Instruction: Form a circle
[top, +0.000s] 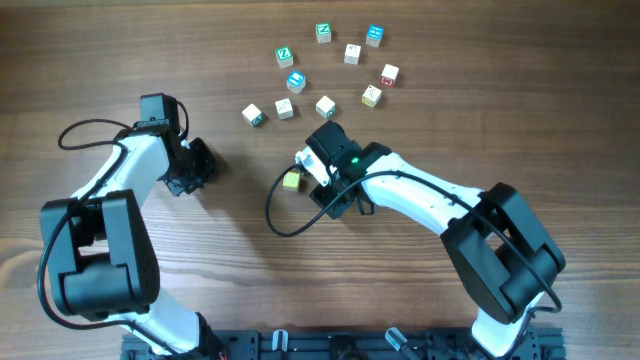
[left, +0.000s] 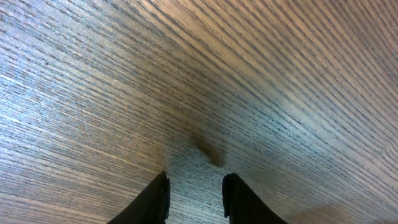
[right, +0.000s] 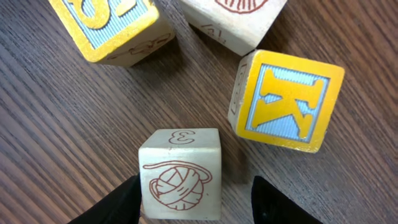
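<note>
The circle (top: 326, 106) lies at 12 o'clock on the table (top: 520, 90). In the overhead view it is about ten small letter blocks in a loose, uneven ring, most of them apart from each other. One outer block (top: 254, 115) sticks out of the ring at 8 o'clock.

The right jaws are just at 6 o'clock from the ring, low over the table. A yellowish block (top: 292, 180) lies just beside them at their 9 o'clock, apart from the ring.

In the right wrist view these jaws stand open, with a cream yarn block (right: 180, 180) between them. The fingertip (right: 121, 202) at 9 o'clock is right at the block's side. On the other side bare wood shows between block and jaw, so the block is not gripped. A K block (right: 286, 102) lies at 2 o'clock from it, near but apart. A yellow block (right: 109, 25) lies at 11 o'clock and a pale block (right: 233, 18) at 12 o'clock, both cut by the picture's edge.

The left jaws are at 9 o'clock on the table, well apart from all blocks. In the left wrist view they are a little open, with only bare wood between and under them.
</note>
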